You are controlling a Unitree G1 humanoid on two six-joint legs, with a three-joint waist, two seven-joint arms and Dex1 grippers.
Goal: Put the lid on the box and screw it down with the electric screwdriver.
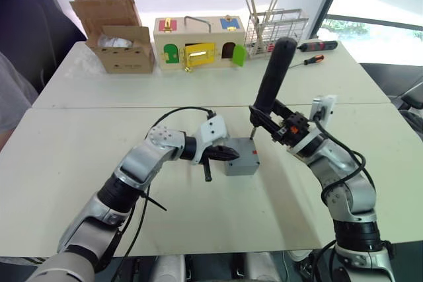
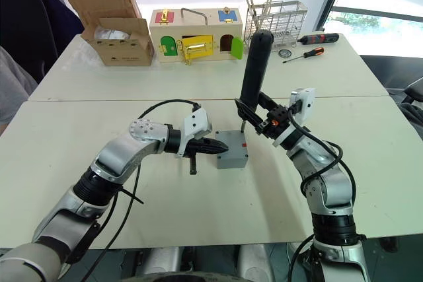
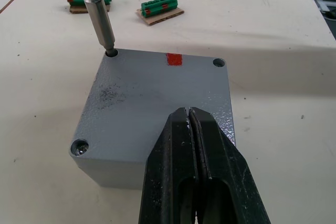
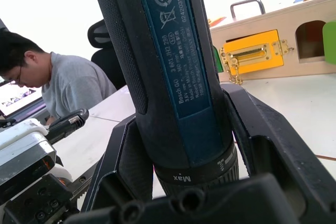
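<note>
Lid (image 3: 157,108) sits on the box (image 1: 241,163), and our left pincer (image 3: 190,116) rests pressed together on its top. Our right pincer (image 1: 276,123) clamps the electric screwdriver (image 1: 271,77) upright, its bit in a far corner hole of the lid. Both stand mid-way on the pale tabletop (image 1: 79,163). Farther back we see a cardboard box (image 1: 119,31), a wooden box with coloured doors (image 1: 198,41), a wire rack (image 1: 274,31) and hand screwdrivers (image 1: 316,47), with a window (image 1: 377,4) at the right.
</note>
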